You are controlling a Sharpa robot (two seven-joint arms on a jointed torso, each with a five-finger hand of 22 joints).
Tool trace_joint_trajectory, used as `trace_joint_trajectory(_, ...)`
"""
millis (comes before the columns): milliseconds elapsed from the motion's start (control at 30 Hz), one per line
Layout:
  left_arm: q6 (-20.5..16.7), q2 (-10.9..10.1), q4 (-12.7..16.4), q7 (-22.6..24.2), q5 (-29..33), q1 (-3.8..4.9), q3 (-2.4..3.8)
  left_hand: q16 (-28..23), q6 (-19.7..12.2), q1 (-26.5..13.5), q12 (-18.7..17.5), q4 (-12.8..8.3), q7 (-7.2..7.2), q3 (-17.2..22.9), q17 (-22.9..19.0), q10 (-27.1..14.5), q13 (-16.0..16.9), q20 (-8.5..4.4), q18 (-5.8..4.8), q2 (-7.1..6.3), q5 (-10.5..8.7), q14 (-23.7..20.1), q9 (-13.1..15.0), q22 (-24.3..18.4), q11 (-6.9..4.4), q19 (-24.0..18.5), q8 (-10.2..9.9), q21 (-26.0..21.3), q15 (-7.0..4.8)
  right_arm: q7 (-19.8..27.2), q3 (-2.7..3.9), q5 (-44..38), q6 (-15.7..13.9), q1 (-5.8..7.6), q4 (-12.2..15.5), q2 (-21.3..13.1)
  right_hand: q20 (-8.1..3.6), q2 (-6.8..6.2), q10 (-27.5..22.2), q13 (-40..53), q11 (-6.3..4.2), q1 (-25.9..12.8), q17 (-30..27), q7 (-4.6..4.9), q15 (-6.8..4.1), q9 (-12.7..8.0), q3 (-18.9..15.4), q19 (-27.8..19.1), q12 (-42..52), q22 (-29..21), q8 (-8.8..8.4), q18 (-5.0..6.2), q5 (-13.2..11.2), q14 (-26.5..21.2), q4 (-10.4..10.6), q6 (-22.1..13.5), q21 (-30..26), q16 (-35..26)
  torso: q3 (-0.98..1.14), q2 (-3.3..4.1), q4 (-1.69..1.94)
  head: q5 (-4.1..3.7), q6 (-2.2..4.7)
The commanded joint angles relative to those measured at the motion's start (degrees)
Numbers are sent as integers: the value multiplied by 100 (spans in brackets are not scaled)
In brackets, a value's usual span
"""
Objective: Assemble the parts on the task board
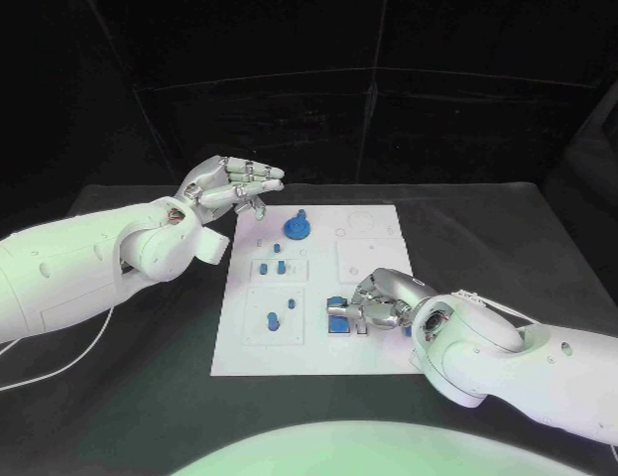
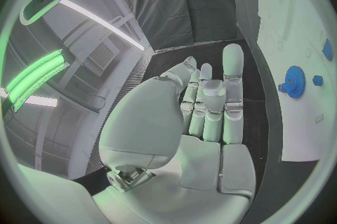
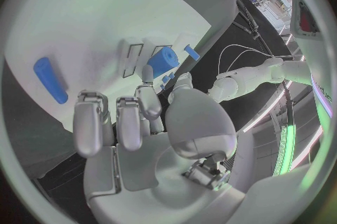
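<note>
The white rectangular task board (image 1: 309, 288) lies flat in the middle of the black table (image 1: 509, 238), its long side running away from the robot. On its far end lies a round blue toothed gear (image 1: 298, 228), flat on the board; the left wrist view shows the same gear (image 2: 294, 81) with a small blue knob beside it. Nearer the middle, two small blue pegs (image 1: 270, 267) sit in a recessed square, and one larger and one small blue peg (image 1: 272, 319) rest in the square panel closer to the robot. At the board's near right portion lies a blue block-shaped part (image 1: 341, 319), seen in the right wrist view as a short blue cylinder (image 3: 162, 61) beside two narrow rectangular slots.

The right hand (image 1: 380, 302) is held raised over the board with its fingers curled down at this blue block; whether the fingertips actually grip the piece cannot be told. The left hand (image 1: 230, 186) is raised above the table just off the board's far left corner, palm turned sideways, fingers close together and slightly curled, holding nothing.

No lettering or marking on the board can be read.
</note>
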Motion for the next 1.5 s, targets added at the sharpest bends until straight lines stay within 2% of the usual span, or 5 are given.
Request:
trace_joint_trajectory(33,60,-6,16,9,24,10,5,-28,-19,19,20,-20,-8,-20,-7,-33,7,20,83,27,29,-46,-2,-8,-5,-34,20,-36,8,-4,3,-147,-142,10,12,2,-11,-21,-73,-82,-2,-109,458,11,-6,10,-49,78,-104,307,-35,-6,-22,394,1,-59,-31,-39,0,-1,-2,3,1)
trace_joint_trajectory(267,63,-10,16,10,24,10,5,-28,-19,19,20,-20,-8,-20,-7,-33,7,20,83,27,29,-46,-2,-8,-5,-34,20,-36,8,112,3,-156,-126,9,90,-43,10,9,-113,-166,11,438,445,24,11,47,103,68,-237,288,-20,-1,148,392,-191,-86,-50,-55,6,2,-4,7,0)
trace_joint_trajectory(633,69,-12,14,5,24,10,5,-27,-26,13,29,-20,-8,-28,-15,-46,9,22,84,28,30,-55,-3,-8,-5,-40,22,-42,9,218,3,-218,-9,8,159,-96,-10,-95,-37,-67,-19,1820,479,-1,-15,130,432,89,-176,337,64,-10,335,401,-1063,-63,-30,-47,1,-1,3,2,-16)
trace_joint_trajectory(1233,73,-2,3,-2,24,10,5,-27,-26,13,29,-20,-8,-28,-15,-46,9,22,84,28,30,-55,-3,-8,-5,-40,22,-42,9,227,3,-263,-13,9,-23,-2,-12,-40,-3,-23,-23,1863,498,-7,-16,143,469,101,-137,366,81,-16,277,405,-1115,-43,-16,-39,2,5,1,18,-26)
trace_joint_trajectory(1500,72,-2,1,-1,24,10,5,-27,-26,13,29,-20,-8,-28,-15,-46,9,22,84,28,30,-55,-3,-8,-5,-40,22,-42,9,522,4,-247,-364,9,112,-226,-10,-30,-39,-69,5,1888,497,40,-4,107,473,89,-210,341,-14,-12,320,404,-1159,-181,-33,-43,1,-6,-11,-5,-17)
